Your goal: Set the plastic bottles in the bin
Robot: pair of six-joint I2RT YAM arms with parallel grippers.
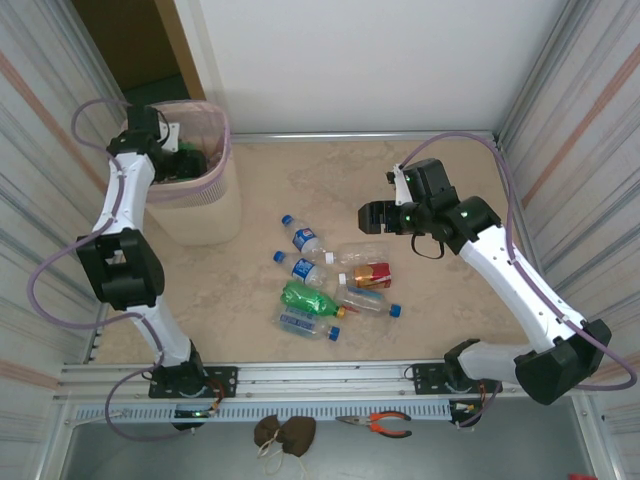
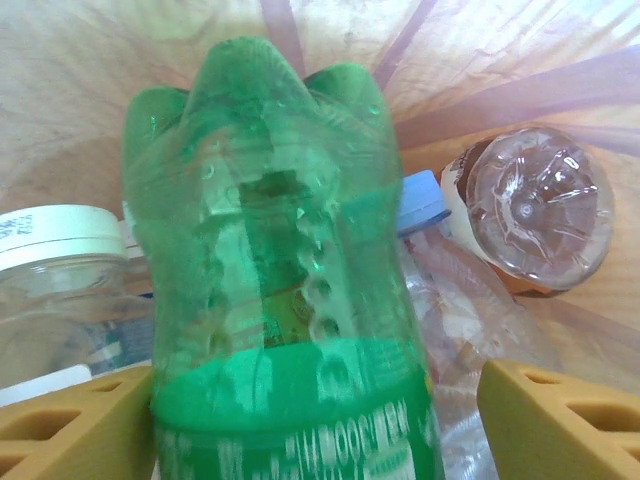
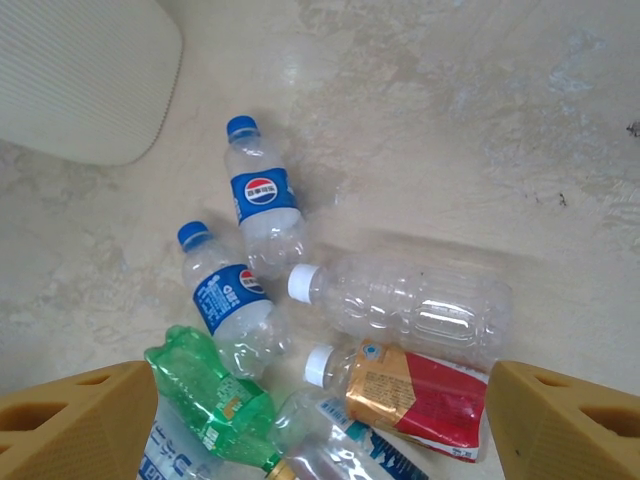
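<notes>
My left gripper (image 1: 178,160) hangs inside the pale pink bin (image 1: 222,140). A green bottle (image 2: 280,280) stands between its yellow fingers (image 2: 70,430); the jaws are open, with a gap between the bottle and the right finger. Below it in the bin lie a clear bottle (image 2: 535,205) and other bottles. My right gripper (image 3: 320,430) is open and empty, up over a pile of bottles on the table: two blue-capped ones (image 3: 262,195) (image 3: 228,295), a clear white-capped one (image 3: 420,305), a red-labelled one (image 3: 420,395) and a crushed green one (image 3: 210,395).
The bin stands at the table's far left, and its wall (image 3: 85,70) shows in the right wrist view. The bottle pile (image 1: 330,280) lies mid-table between the arms. Corrugated walls close both sides. Pliers (image 1: 385,425) lie below the front rail.
</notes>
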